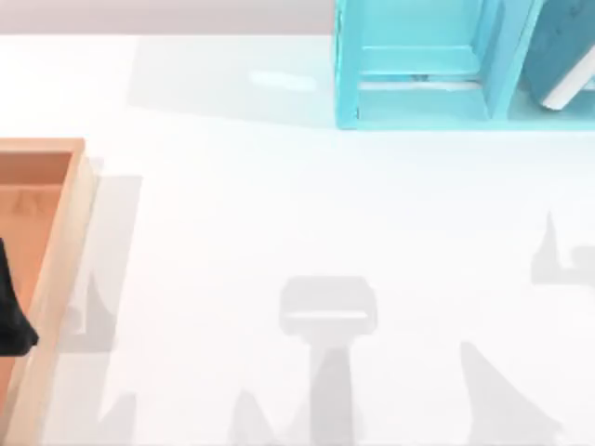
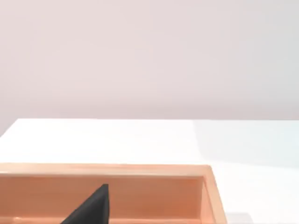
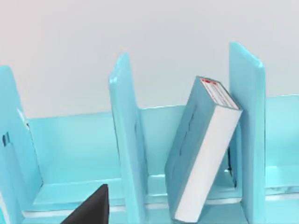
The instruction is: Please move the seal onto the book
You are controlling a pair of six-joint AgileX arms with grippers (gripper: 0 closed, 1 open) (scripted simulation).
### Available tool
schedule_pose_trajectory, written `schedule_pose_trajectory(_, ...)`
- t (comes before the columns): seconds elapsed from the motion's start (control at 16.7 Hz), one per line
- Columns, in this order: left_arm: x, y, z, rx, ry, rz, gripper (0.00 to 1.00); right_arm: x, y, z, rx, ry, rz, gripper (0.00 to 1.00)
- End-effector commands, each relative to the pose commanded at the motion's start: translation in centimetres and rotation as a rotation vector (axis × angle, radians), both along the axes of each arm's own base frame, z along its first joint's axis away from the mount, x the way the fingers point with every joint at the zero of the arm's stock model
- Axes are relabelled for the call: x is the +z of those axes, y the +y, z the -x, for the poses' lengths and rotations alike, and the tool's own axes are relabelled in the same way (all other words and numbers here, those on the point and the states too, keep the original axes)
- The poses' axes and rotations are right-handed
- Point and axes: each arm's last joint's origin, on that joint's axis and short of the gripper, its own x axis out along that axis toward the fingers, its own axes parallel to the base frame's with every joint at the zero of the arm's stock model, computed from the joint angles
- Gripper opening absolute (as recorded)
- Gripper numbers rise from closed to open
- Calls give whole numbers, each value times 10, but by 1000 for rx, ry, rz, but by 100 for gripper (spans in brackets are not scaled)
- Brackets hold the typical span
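Note:
The seal is out of view. The teal-blue book [image 1: 561,45] leans tilted inside the right compartment of the cyan shelf [image 1: 346,74] at the back right of the table. In the right wrist view the book [image 3: 187,149] rests against an upright divider, its white page edges facing the camera, and a dark part of my right gripper [image 3: 91,210] shows in front of the shelf [image 3: 125,140]. My left gripper [image 1: 11,321] is over the wooden tray at the table's left edge, and a dark tip of it [image 2: 91,210] is seen above the tray floor.
An open wooden tray [image 1: 65,251] lies at the left edge, its far rim [image 2: 103,169] seen from the left wrist. The shelf's left compartment [image 1: 418,65] holds nothing. Grey shadows of the arms fall across the white table's middle and front.

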Motion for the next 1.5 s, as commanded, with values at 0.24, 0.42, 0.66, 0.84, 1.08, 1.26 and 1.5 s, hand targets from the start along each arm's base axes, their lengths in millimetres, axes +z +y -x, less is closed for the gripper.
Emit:
schedule_pose_trajectory(0.24, 0, 0, 0, 0, 0, 0, 100, 7, -5, -65, 12, 49, -75, 100)
schedule_pose_trajectory(0.42, 0, 0, 0, 0, 0, 0, 100, -14, -10, -120, 19, 98, -134, 100)
schedule_pose_trajectory(0.66, 0, 0, 0, 0, 0, 0, 100, -65, -18, -178, 26, 148, -205, 100)
schedule_pose_trajectory(0.84, 0, 0, 0, 0, 0, 0, 100, -102, -23, -205, 30, 158, -248, 100)
schedule_pose_trajectory(1.08, 0, 0, 0, 0, 0, 0, 100, -129, -27, -221, 34, 154, -279, 100)
schedule_pose_trajectory(1.26, 0, 0, 0, 0, 0, 0, 100, -131, -27, -222, 35, 154, -282, 100)
schedule_pose_trajectory(1.5, 0, 0, 0, 0, 0, 0, 100, -131, -25, -221, 38, 159, -280, 100)
